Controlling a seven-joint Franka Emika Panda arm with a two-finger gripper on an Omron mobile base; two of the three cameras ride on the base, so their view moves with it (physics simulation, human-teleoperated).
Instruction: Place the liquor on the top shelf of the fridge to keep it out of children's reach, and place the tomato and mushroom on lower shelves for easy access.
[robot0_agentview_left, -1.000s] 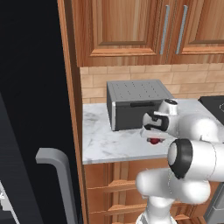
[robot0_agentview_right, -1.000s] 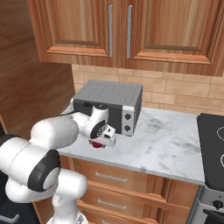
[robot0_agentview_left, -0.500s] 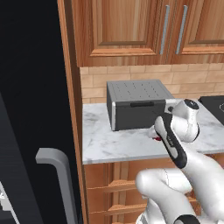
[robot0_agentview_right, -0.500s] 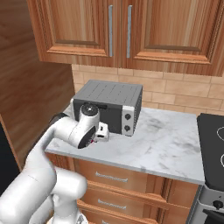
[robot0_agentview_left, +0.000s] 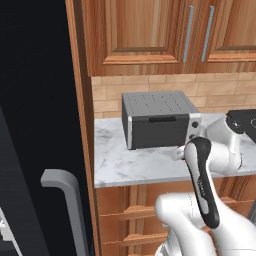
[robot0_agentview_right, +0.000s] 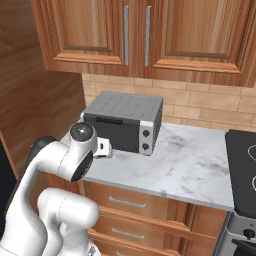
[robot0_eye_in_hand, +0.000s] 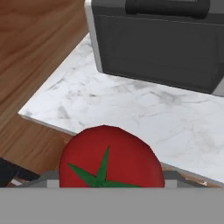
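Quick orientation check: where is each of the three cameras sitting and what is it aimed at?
Left base view: behind the arm's left, facing the marble counter and grey oven; white arm lower right.
Right base view: behind its right, same counter and oven; arm lower left.
Hand view: on the hand, looking along the tool at the tomato, close against the lens.
All three share oven and counter.

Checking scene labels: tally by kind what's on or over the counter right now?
Tomato: 1, at the fingers over the counter edge
Oven: 1, on the counter
Stovetop: 1
Total: 3
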